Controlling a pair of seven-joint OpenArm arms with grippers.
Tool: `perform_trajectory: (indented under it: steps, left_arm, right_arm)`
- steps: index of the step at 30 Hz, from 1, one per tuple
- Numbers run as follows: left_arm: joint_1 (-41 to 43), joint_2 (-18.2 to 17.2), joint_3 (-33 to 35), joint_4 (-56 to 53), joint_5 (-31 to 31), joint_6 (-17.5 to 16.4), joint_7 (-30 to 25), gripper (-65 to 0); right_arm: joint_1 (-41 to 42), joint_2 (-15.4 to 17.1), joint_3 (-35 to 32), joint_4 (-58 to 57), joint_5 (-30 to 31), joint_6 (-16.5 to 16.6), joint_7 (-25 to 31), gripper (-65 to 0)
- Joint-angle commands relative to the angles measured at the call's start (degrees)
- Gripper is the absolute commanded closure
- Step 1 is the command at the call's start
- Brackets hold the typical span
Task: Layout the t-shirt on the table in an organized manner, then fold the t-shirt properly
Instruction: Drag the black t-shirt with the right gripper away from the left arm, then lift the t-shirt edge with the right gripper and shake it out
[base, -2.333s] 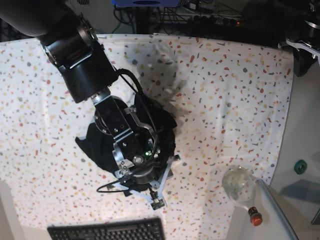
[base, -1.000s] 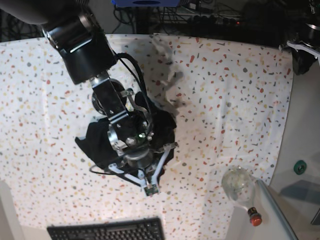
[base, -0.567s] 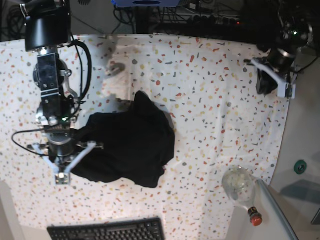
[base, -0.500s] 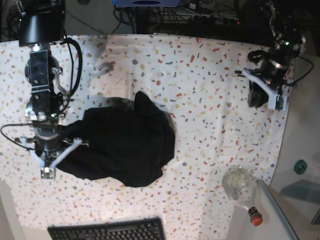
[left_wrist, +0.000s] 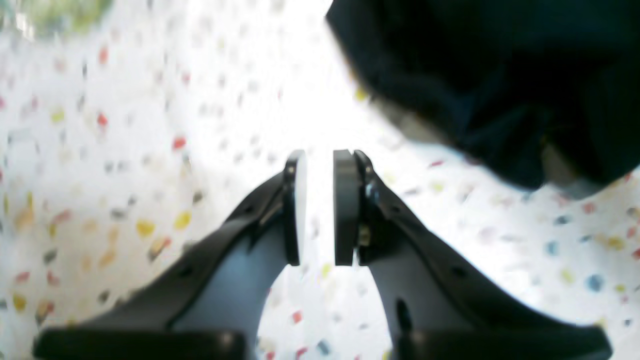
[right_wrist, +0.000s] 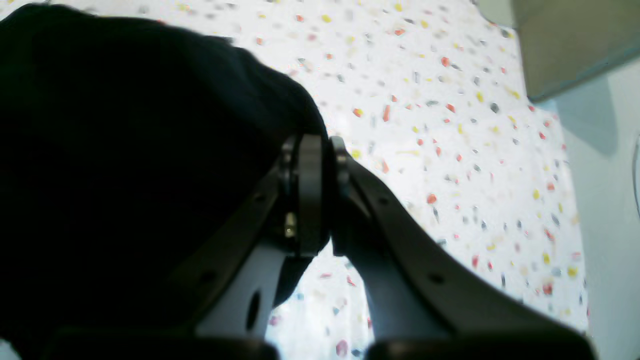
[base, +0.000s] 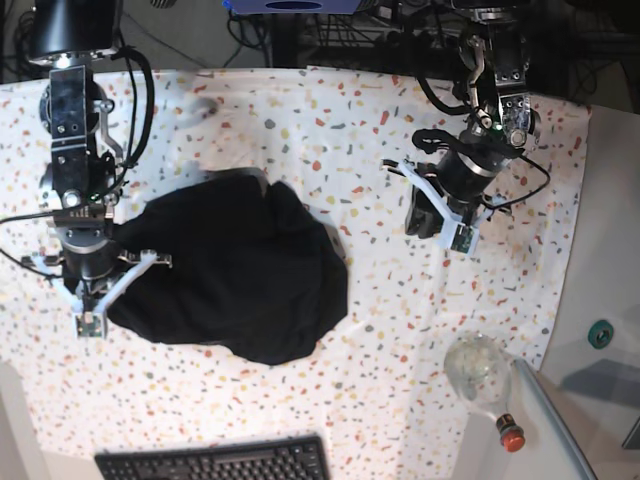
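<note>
Overhead and wrist views of the laying-out stage. The t-shirt (base: 235, 275) lies as a rumpled black mound on the left-centre of the table (base: 350, 120), not yet spread; neither collar nor hem can be told apart, and the sleeves are not distinguishable. The right gripper (right_wrist: 317, 195) has its jaws pressed together on a fold at the garment's edge, with black cloth caught between the pads in the right wrist view; this hold at the mound's outer side appears intended to draw the cloth out flat across the table. The left gripper (left_wrist: 320, 207) hangs over bare speckled cloth near the garment's other side, its jaws nearly together with a narrow gap and nothing between them; it seems placed to approach the free edge so that both arms can stretch the fabric. The mound's long axis runs roughly from the right gripper toward the table's centre, slightly downward in the base view; which end is the neck cannot be told.
</note>
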Motion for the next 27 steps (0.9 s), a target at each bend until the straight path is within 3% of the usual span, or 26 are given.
perform_trajectory:
  steps: [1,6,9,13,18,21,27]
  left_arm:
    - [-0.52,-0.87,-0.05,0.22,-0.98,-0.15,-1.44,-9.1]
    - [-0.52,-4.82,-9.28,-3.3,-1.16,-0.41,-1.53,-9.1]
    - [-1.31,-6.58,-19.39,-4.71,-1.16,-0.5,-1.53,-9.1]
    - [-1.75,-9.92,-29.68,-4.97,-1.16,-0.5,-1.53,-9.1]
    - [-2.01,-12.73,-36.97,-4.97,-1.16,-0.5,-1.18,-9.1]
    - [-1.48,-13.09,-38.47,-4.97,-1.16,-0.5,-1.35,-9.1]
    - [-1.48,-12.38,-37.94,-5.15,-1.16,-0.5,-1.27,-9.1]
  right_arm:
    - [2.28,0.35,0.12,1.35,-0.7,0.47,1.63,0.0]
    - [4.39,-0.52,-0.14,4.95,-0.52,6.01,3.83,0.0]
    - [4.48,-3.34,-7.88,7.59,-0.7,11.46,4.1,0.0]
    - [4.13,-6.68,-21.33,8.56,-0.7,11.99,4.01,0.0]
    - [1.49,-10.02,-35.48,8.38,-0.7,12.08,3.92,0.0]
    - [-2.11,-9.75,-42.78,8.38,-0.7,12.08,3.83,0.0]
    - [-10.73,-5.62,-43.83,5.48,-0.79,11.99,4.27,0.0]
